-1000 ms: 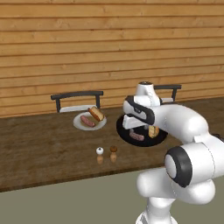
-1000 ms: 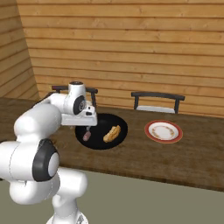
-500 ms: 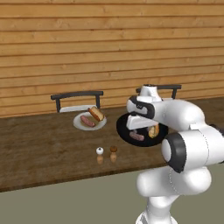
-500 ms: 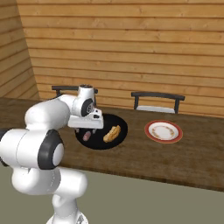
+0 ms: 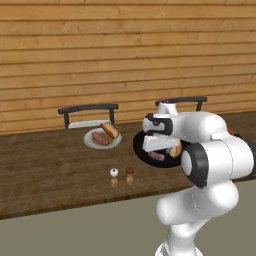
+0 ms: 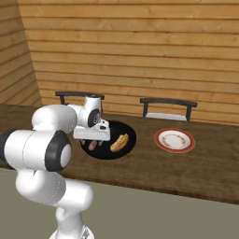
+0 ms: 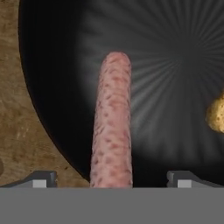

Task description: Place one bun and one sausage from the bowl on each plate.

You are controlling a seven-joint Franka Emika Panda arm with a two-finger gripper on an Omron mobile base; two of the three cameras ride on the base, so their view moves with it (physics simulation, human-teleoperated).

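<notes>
Betw fingertips [image 7: 43,179]: sausage [image 7: 112,122] in bowl [image 7: 175,87]; claw [image 7: 112,181] fully open, holds 0; bun [image 7: 215,116] off to side.

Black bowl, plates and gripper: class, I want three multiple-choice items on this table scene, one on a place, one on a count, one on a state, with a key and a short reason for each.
1. Where does the sausage under the gripper lie?
A. in the black bowl
B. on the reddish plate
C. on the bare table

2. How many food items lie on the pale plate?
A. none
B. two
C. four

3. How do the gripper's jaws stand?
A. shut on the bun
B. shut on nothing
C. open, one on each side of the sausage

Key:
1 A: the hand view shows the sausage on the black dish.
2 B: a bun and a second sausage rest there.
3 C: both fingertips stand wide apart, clear of the sausage.
</notes>
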